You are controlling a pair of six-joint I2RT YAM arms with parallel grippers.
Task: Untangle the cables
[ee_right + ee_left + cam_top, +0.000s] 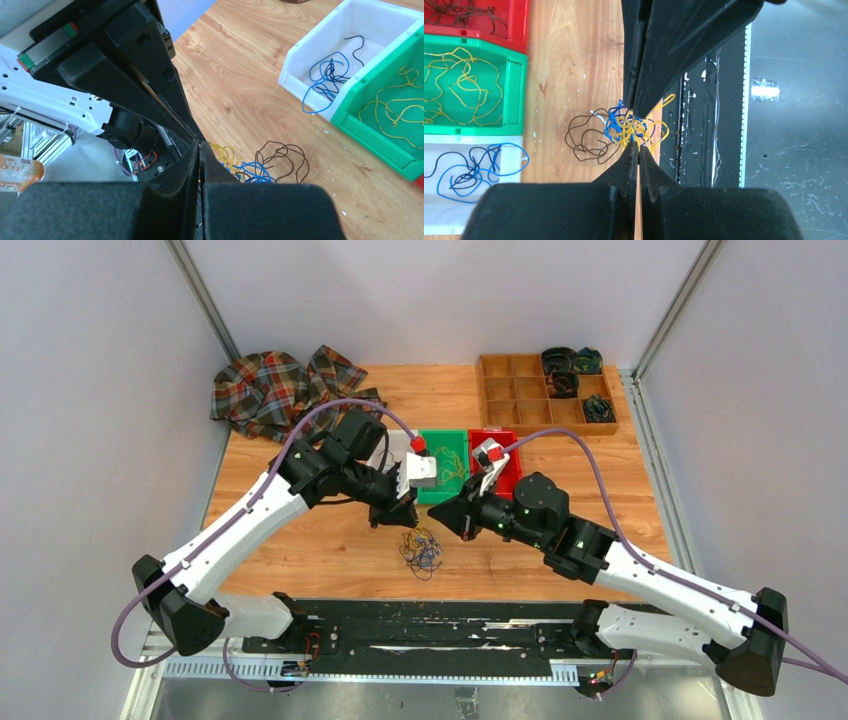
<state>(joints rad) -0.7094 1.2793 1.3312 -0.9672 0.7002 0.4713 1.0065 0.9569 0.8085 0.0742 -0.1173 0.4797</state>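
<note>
Two pincers are on this job, and both are squeezed shut. My left black two-finger pincer (pixel 639 150) has its tips pressed together right at the edge of the tangle of thin blue, yellow and dark cables (pixel 624 131). A yellow strand looks nipped between them. My right black two-finger pincer (pixel 200 146) is shut too, with its tips touching the other side of the tangle. I cannot tell if it has caught a wire or only air. The two noses nearly meet, tip to tip.

The tangle hangs from my left pincer above the bare wooden table (pixel 574 60), close to the front edge. It is just beside the black metal base strip (pixel 724 150), and its dark wires hang down below.

Here is what worries me. If both pincers hold the same strand, pulling them apart could make the knot tighter. If the right one holds nothing, the whole bunch will just follow the left one. The noses are so close that a small wrong move could bump them. A dropped bunch could slip off the wood onto the black strip.

Farther out sit the white plastic bin (pixel 292 70), the green plastic bin (pixel 514 90) and the red plastic bin (pixel 521 20), with loose wires inside. A blue loop hangs over the white bin's rim, and a passing arm could drag it out.
</note>
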